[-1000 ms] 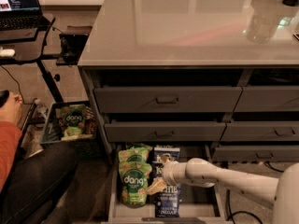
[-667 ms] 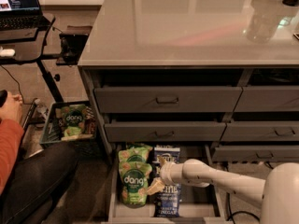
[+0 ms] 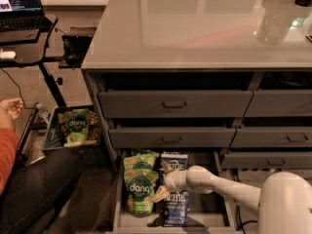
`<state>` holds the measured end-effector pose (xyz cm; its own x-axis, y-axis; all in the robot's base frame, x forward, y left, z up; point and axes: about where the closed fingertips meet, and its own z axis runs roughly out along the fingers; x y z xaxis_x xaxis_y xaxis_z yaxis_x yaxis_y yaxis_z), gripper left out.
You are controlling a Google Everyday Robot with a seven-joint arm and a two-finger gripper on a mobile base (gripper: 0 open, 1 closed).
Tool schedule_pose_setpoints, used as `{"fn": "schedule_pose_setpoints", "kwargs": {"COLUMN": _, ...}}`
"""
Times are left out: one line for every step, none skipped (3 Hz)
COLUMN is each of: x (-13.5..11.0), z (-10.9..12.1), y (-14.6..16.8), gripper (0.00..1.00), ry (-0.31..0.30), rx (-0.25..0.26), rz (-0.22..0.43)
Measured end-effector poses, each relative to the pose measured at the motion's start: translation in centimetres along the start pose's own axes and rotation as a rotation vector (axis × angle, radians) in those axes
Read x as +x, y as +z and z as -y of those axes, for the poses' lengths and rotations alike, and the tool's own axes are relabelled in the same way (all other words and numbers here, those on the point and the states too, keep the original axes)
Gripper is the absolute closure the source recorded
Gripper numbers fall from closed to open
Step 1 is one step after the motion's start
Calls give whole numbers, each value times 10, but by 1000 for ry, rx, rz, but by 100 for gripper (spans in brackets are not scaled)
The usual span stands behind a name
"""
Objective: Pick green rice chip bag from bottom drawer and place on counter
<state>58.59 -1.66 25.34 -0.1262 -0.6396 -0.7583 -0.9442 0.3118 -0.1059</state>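
Note:
The bottom drawer (image 3: 219,213) is pulled open below the cabinet. In it lies a green rice chip bag (image 3: 141,190) with a "dang" logo, and a second green bag (image 3: 140,160) lies behind it. Blue-and-white chip bags (image 3: 174,199) lie to their right. My gripper (image 3: 163,182) reaches in from the right, its tan fingertips (image 3: 160,194) at the right edge of the front green bag. The glossy counter (image 3: 195,28) caps the cabinet above.
Two shut grey drawers (image 3: 173,104) with bar handles sit above the open one. A bin (image 3: 48,140) on the floor at left holds another green bag (image 3: 76,126). A person's arm (image 3: 7,145) and leg are at left. A black desk (image 3: 24,48) with a laptop (image 3: 19,6) stands at far left.
My gripper has moved slightly left and down in the drawer, closer against the front green bag. The bags have not moved.

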Motion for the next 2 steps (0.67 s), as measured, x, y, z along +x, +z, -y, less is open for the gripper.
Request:
{"fn": "schedule_pose_setpoints", "kwargs": {"x": 2, "z": 1, "y": 4, "gripper": 0, "ry": -10, "rx": -2, "rz": 1}}
{"fn": "schedule_pose_setpoints", "kwargs": {"x": 2, "z": 4, "y": 45, "gripper": 0, "ry": -84, "rx": -114, "rz": 29}}
